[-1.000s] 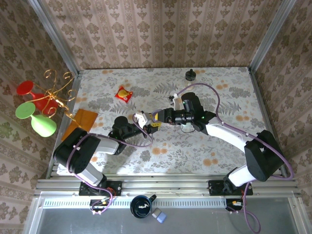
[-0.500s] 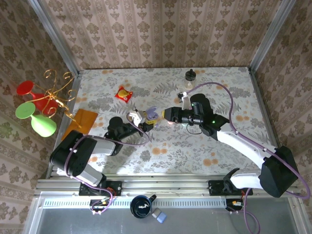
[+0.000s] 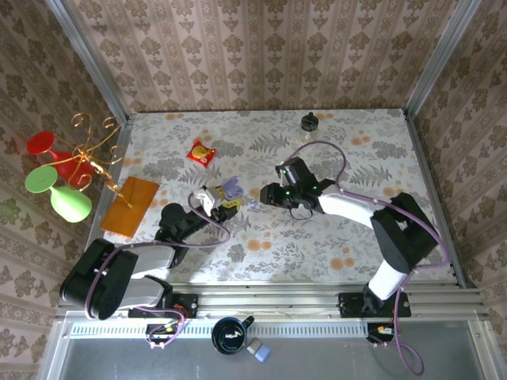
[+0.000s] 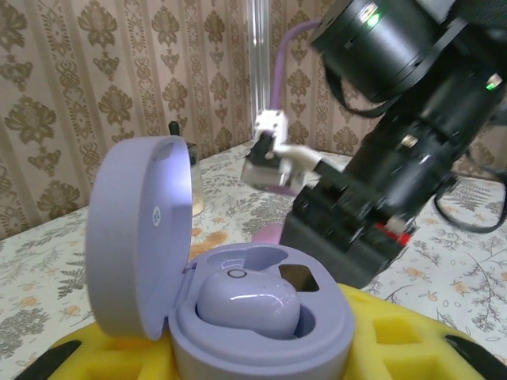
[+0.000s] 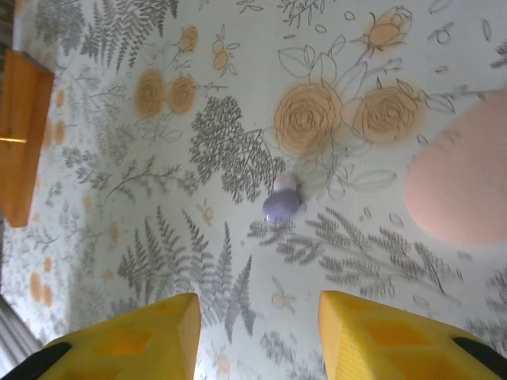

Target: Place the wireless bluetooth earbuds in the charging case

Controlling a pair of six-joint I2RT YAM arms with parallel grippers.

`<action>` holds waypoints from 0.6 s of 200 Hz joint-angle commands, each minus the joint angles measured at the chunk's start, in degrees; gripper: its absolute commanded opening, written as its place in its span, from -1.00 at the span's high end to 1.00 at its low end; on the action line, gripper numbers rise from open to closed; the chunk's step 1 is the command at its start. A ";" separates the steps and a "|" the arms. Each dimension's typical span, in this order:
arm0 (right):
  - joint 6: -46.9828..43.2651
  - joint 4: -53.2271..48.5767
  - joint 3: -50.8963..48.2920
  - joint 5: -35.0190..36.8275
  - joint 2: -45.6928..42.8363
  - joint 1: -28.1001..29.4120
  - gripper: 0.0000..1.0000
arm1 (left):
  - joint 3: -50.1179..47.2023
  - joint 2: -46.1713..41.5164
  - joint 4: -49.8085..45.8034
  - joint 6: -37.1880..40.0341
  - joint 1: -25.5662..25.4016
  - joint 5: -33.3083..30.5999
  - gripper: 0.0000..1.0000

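Mug [image 3: 230,334] sits past the tabletop's near edge, at 6 o'clock.

Left hand [image 3: 210,198] reaches out toward 1 o'clock from its base. It is clamped tight on the lilac case [image 4: 261,332], which is wedged between the yellow pads [image 4: 396,332]. Lid [image 4: 139,237] stands open and upright, at 9 o'clock of the case body in the left wrist view. Seated bud [image 4: 245,305], lilac, lies in the nearer socket. The socket beside it [image 4: 295,277], at 1 o'clock of that bud, is unfilled.

Right hand [image 5: 257,309] is just beside the case at its 3 o'clock, pointing toward 9 o'clock. Its fingers are spread with a clear gap and nothing is held.

Loose bud [image 5: 281,204], lilac with a whitish tip, lies on the floral tabletop [image 3: 356,237]. In the right wrist view it is at 12 o'clock of the finger gap, apart from both pads. A blurred pink patch [image 5: 455,190] is at its 3 o'clock; can't tell what it is.

Orange block [image 3: 131,204] lies at 9 o'clock of the left hand, well apart. Red packet [image 3: 200,153] lies at 11 o'clock of the case, near. Gold rack [image 3: 95,150] with red and green goblets stands off the tabletop's 9 o'clock edge. Black knob [image 3: 309,122] is near the far edge, at 12 o'clock.
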 commanded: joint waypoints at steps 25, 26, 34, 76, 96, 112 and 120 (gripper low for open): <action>-4.76 -4.08 11.81 -1.24 11.99 0.80 0.09 | -2.27 -3.90 2.10 -3.09 -0.28 -0.20 0.53; -4.81 -4.16 12.13 -1.29 12.10 0.82 0.09 | -2.29 -4.02 2.13 -3.14 -0.31 -0.22 0.53; -5.17 -4.88 13.97 -1.53 13.99 0.88 0.09 | -2.63 -4.74 2.10 -3.58 -0.65 -0.86 0.53; -6.61 -7.49 20.93 -2.89 20.69 1.48 0.09 | -2.98 -8.54 -1.99 -0.98 -2.85 -5.07 0.53; -6.79 -7.66 21.41 -2.73 21.58 1.76 0.09 | -2.33 -10.37 -6.02 0.93 -3.32 -5.52 0.53; -6.87 -7.77 21.14 -2.81 21.85 1.88 0.09 | -2.13 -11.59 -7.71 2.65 -3.50 -5.11 0.53; -6.94 -7.91 20.91 -3.30 21.97 1.96 0.09 | -2.17 -12.06 -8.18 3.52 -3.50 -5.14 0.53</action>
